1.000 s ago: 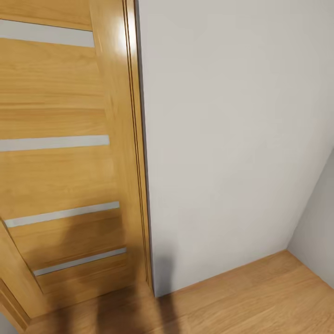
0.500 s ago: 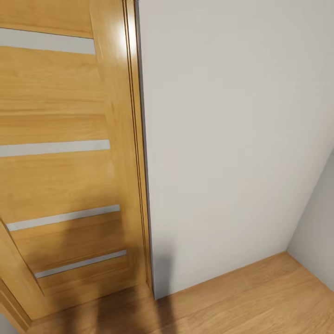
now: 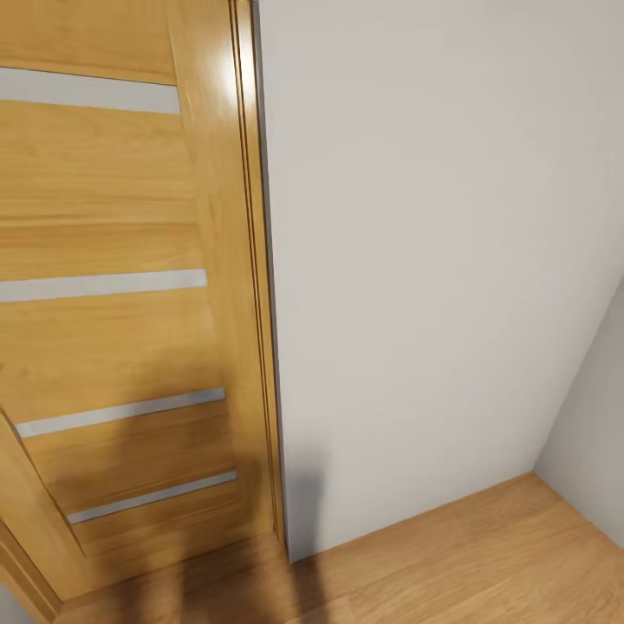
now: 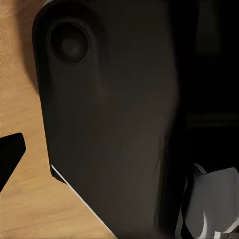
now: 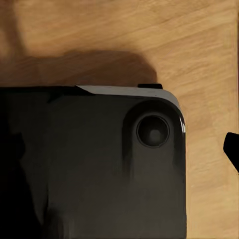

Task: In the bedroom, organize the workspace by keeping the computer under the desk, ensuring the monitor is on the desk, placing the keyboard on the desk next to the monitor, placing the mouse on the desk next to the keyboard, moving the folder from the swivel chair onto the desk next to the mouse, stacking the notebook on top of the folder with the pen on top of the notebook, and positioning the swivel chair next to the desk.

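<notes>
In transit, facing a corner of the bedroom

We face the honey-coloured wooden door with frosted strips (image 3: 121,286) and a plain white wall (image 3: 433,260); the desk things are elsewhere. Wrist cameras look down at our dark base (image 5: 89,169) over wood floor (image 5: 149,35), arms apparently tucked for driving; we cannot tell either gripper's opening.

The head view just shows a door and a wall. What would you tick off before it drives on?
1. Desk things in sight: not ok; the door and a white wall face the camera.
2. Room to go straight on: not ok; the wall is close.
3. Floor bare: ok.
4. Door open or shut: cannot tell.
5. Pincers empty: cannot tell; the wrist views show the robot's dark base.
</notes>
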Motion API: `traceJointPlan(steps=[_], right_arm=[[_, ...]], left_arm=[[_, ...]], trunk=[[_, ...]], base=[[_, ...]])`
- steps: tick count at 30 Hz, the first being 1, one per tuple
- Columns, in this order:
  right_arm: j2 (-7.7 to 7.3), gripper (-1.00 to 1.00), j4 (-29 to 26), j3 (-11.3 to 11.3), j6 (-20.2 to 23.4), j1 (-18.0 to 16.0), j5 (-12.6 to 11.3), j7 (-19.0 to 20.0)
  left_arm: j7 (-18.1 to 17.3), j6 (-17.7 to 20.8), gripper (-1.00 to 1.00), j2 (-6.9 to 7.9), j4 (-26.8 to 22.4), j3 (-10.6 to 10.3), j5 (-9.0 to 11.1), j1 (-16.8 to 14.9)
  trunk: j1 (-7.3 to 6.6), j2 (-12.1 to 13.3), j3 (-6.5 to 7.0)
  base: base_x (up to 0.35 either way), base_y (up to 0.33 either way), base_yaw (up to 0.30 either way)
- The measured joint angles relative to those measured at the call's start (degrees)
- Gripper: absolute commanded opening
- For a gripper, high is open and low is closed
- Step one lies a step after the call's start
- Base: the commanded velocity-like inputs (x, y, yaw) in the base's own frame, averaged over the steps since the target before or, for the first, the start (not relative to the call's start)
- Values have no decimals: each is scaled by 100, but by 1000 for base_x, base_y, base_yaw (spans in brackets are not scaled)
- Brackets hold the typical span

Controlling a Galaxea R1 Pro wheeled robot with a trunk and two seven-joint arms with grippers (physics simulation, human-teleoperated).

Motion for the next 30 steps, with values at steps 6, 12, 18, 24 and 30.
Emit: traceJointPlan(steps=[6,12,18,24,30], right_arm=[[18,100,-8,7,-392,0,-3,1],[20,100,-273,6,-505,-2,-3,2],[7,100,-743,5,-539,-2,9,1],[-12,100,-1431,1,-566,-10,18,-4],[-20,100,-1468,1,-1167,-12,27,-10]], left_arm=[[0,-248,100,34,-177,0,1,-3],[-4,-592,100,78,-288,2,2,-3],[-6,-657,100,130,-394,2,2,-2],[0,-765,100,175,-506,2,13,-4],[1,-2189,100,178,-473,7,206,-2]], trunk=[[-132,241,107],[-264,482,216],[-396,722,323],[-528,963,427],[-616,1125,491]], base=[[0,0,0],[0,0,0],[0,0,5],[0,0,142],[0,0,260]])
